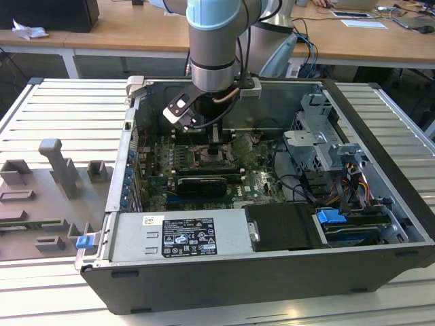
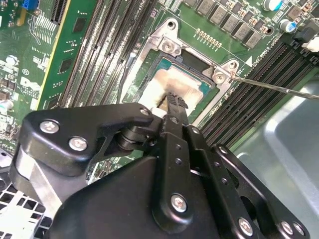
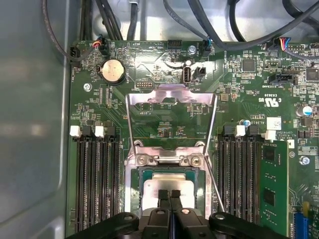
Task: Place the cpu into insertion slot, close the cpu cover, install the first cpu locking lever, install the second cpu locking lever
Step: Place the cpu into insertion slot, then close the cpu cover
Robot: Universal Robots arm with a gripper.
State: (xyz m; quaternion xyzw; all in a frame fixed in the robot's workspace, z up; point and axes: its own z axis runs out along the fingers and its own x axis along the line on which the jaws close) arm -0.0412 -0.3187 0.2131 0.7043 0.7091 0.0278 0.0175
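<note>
Inside an open computer case (image 1: 224, 292) on a ribbed metal surface (image 1: 61, 109), a robot arm reaches down to a green board (image 3: 249, 89). The tool (image 3: 169, 195) has its two fingers pressed together with nothing between them. Its tips are on or just above the cpu (image 3: 158, 183).

The cpu lies flat in the slot (image 3: 131, 199), pale face up. The cover (image 3: 172, 93) stands open, hinged back beyond the slot. A thin wire lever (image 3: 214, 186) runs free beside the slot.

The step looks like seating the cpu. Judged from this, any press should be light, straight down and centred. That keeps the chip level inside the rim without sliding, and the fingers off the lever.
</note>
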